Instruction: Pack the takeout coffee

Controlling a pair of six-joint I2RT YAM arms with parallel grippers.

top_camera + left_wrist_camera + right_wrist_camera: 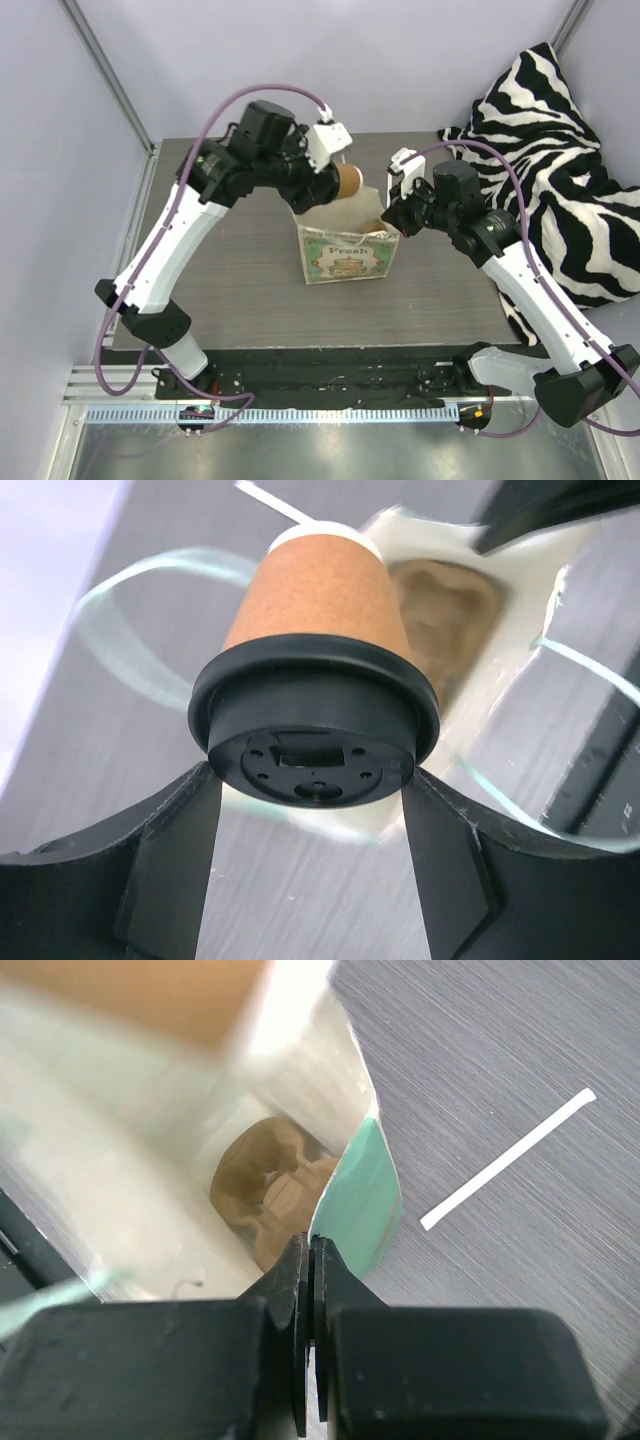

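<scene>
In the top view the left gripper (pixel 330 181) sits upper centre of the frame, its fingers clamped on the cup (pixel 349 180); the cup is off the table (pixel 240 290), tipped on its side with its base toward the right, above the back rim of the bag (pixel 345 256). The bag stands upright mid-frame with its mouth open; its printed panel faces the lower edge. In the left wrist view the black lid (pixel 315 730) fills the centre, pinched at each side between the two dark fingers (pixel 170 850); the tan cup body points away toward the top of the frame; to its right the bag's pale inside shows, with the brown carrier (pixel 440 610) lying in it. A pale handle loop (pixel 130 590) curves at upper left, blurred.

The right gripper (pixel 392 222) is right of the bag in the top view, at its right rim; in the right wrist view its fingers (pixel 285 1280) are closed, nipping the green edge of the bag at lower centre. The carrier shows left of that edge, down in the bag; a blurred tan patch at upper left is the cup. A thin white strip (pixel 510 1158) lies on the table at right, apart from the bag. A zebra-striped cushion (pixel 560 150) sits at the right of the top view.
</scene>
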